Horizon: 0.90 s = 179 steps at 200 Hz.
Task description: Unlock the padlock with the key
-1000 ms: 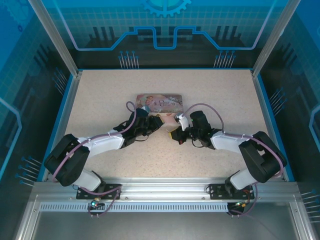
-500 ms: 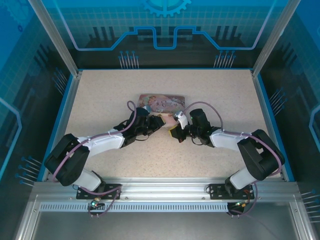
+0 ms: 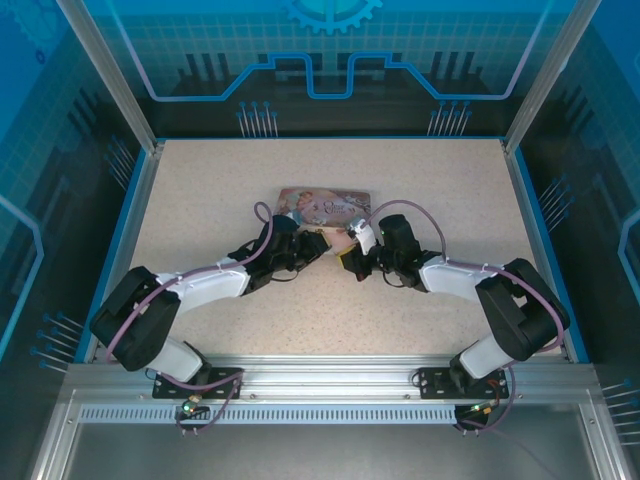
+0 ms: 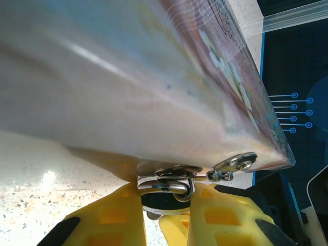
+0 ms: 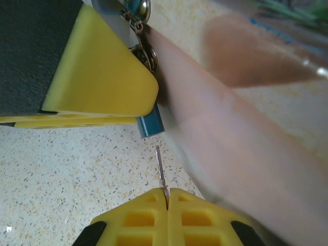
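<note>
Key (image 5: 161, 171) is being pinched in the right gripper (image 5: 167, 197), tip aiming at the padlock (image 5: 150, 125) just beyond, apart from it. Left gripper (image 4: 161, 207) is clamping the padlock at the pink tin's (image 3: 325, 205) edge. Versus a second ago, the right gripper is sitting farther left, nearer the left gripper.

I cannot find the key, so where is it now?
In the right wrist view, the key sticks out of the right gripper's shut jaws, pointing at the blue padlock.

Blue padlock (image 5: 150, 125), pink tin (image 3: 322, 205), speckled beige table (image 3: 200, 190)
</note>
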Motion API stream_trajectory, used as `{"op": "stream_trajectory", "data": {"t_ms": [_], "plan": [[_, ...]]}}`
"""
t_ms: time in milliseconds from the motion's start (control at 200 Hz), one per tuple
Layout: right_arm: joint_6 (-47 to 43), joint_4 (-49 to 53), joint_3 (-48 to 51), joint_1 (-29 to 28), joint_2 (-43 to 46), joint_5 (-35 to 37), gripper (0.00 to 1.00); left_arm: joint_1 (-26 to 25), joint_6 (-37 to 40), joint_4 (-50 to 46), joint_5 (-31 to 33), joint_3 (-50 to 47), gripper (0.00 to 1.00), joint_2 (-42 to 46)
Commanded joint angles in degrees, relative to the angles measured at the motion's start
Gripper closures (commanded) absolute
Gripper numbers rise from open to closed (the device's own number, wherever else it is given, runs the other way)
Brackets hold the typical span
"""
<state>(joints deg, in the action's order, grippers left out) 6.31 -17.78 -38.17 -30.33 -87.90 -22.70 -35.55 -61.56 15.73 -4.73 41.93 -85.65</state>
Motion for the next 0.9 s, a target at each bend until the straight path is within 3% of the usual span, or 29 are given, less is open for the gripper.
{"op": "stream_trajectory", "data": {"t_ms": [0,890], "plan": [[-1.32,-0.15,-2.17,-0.34,-0.93,0.20,1.00,-0.67,-0.42,3.59,-2.49,2.48,1.00,-0.33],[-3.49,-2.68,-2.92,-2.02,-2.12,4.05,1.00,-0.82,-0.40,3.23,-2.95,2.10,1.00,0.12]]}}
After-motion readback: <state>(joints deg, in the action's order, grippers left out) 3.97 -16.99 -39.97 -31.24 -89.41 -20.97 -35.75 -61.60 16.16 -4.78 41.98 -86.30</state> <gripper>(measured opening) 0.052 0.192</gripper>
